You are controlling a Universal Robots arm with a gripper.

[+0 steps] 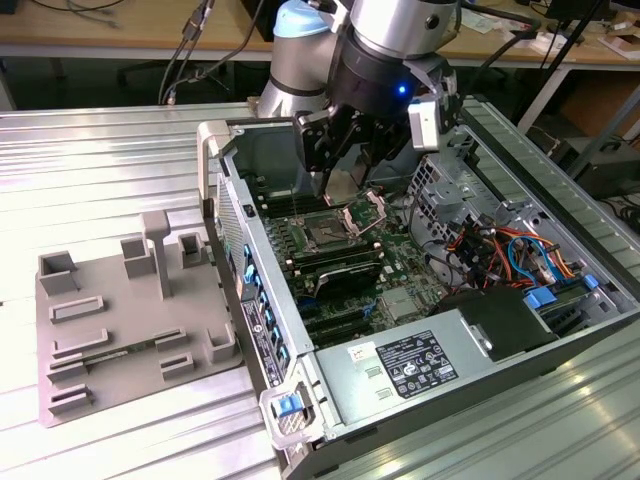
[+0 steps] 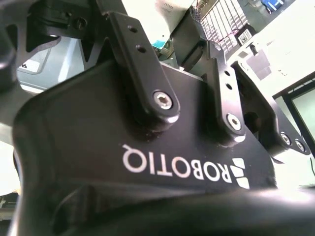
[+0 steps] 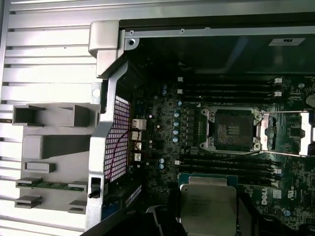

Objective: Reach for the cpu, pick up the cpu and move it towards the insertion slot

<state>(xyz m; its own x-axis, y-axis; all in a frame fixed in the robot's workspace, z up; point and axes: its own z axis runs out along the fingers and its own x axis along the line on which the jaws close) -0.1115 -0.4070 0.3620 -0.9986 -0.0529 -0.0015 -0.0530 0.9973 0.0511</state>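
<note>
The gripper hangs over the open computer case and holds the cpu between its fingers – the chip is clamped just beside the insertion slot, above the green board; the slot lies open and bare.

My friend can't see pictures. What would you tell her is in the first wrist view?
A silvery square cpu hangs close to the camera above a green computer board, short of the open insertion slot, a dark square socket in a metal frame. Beside the computer case, a grey plastic tray sits on a ribbed metal table.
</note>
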